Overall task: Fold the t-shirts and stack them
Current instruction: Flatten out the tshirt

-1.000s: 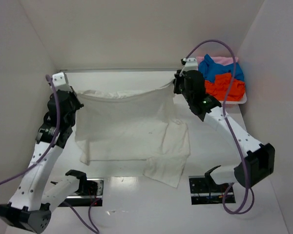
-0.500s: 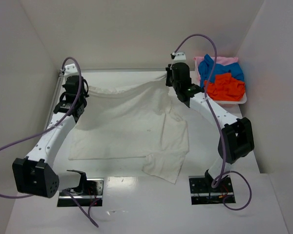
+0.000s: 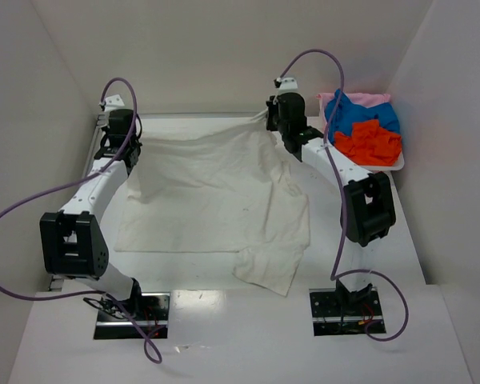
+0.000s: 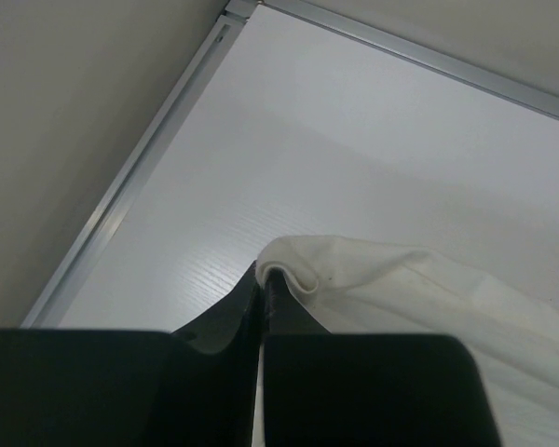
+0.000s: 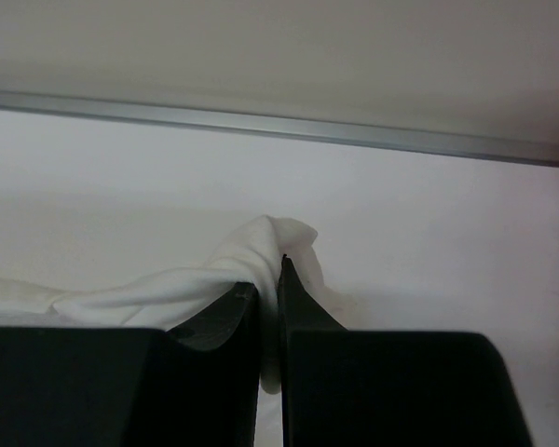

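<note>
A large off-white t-shirt (image 3: 212, 192) lies spread over the table, its far edge lifted at both corners. My left gripper (image 3: 126, 144) is shut on the far left corner; the cloth (image 4: 354, 270) curls over the closed fingertips (image 4: 264, 277). At the far right corner my right gripper (image 3: 276, 120) is shut on the shirt, a white fold (image 5: 261, 256) pinched between its fingers (image 5: 272, 275). One near corner of the shirt (image 3: 268, 272) lies folded and rumpled toward the front. Blue (image 3: 356, 114), orange-red (image 3: 370, 142) and pale pink (image 3: 366, 98) t-shirts lie heaped at the back right.
A shallow white tray (image 3: 388, 166) holds the coloured heap against the right wall. White walls enclose the table on the left, back and right, with a metal rail (image 3: 184, 115) along the far edge. Both arm bases (image 3: 132, 308) sit at the near edge.
Both arms have stretched toward the back wall, carrying the shirt's far edge with them. The cloth now lies flatter and more spread, and the sagging top edge has tightened.
</note>
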{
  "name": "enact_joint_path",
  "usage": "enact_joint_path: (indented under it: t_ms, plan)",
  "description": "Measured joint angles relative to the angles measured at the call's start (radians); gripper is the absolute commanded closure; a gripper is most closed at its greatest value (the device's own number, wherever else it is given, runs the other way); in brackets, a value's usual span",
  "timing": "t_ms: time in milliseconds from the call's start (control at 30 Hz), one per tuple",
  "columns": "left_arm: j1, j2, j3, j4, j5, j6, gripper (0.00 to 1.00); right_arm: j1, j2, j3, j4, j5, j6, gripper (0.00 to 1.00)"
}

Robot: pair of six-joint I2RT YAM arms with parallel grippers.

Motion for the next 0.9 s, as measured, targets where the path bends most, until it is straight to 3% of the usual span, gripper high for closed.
enact_joint_path:
  t_ms: [167, 300, 333, 367, 400, 533, 633, 900]
  plan:
    - [0.018, 0.01, 0.003, 0.007, 0.0, 0.0, 1.0, 0.0, 0.072, 0.006, 0.023, -0.069, 0.023, 0.99]
    - [0.032, 0.015, 0.011, 0.007, -0.002, 0.0, 1.0, 0.0, 0.148, 0.06, 0.024, -0.114, 0.039, 0.86]
    - [0.034, 0.018, 0.015, 0.008, -0.002, 0.0, 1.0, 0.0, 0.166, 0.078, 0.024, -0.132, 0.044, 0.77]
    - [0.036, 0.023, 0.019, 0.009, -0.002, 0.001, 1.0, 0.0, 0.179, 0.086, 0.024, -0.147, 0.049, 0.61]
    - [0.038, 0.025, 0.021, 0.011, -0.002, 0.002, 1.0, 0.0, 0.185, 0.089, 0.023, -0.163, 0.053, 0.3]
    - [0.044, 0.026, 0.022, 0.011, 0.002, 0.004, 1.0, 0.0, 0.191, 0.089, 0.023, -0.183, 0.058, 0.1]
    - [0.051, 0.026, 0.023, 0.01, 0.003, 0.005, 1.0, -0.003, 0.187, 0.08, 0.031, -0.157, 0.058, 0.0]
    - [0.052, 0.026, 0.023, 0.01, 0.025, 0.006, 1.0, -0.073, 0.183, 0.048, 0.001, -0.119, 0.085, 0.0]
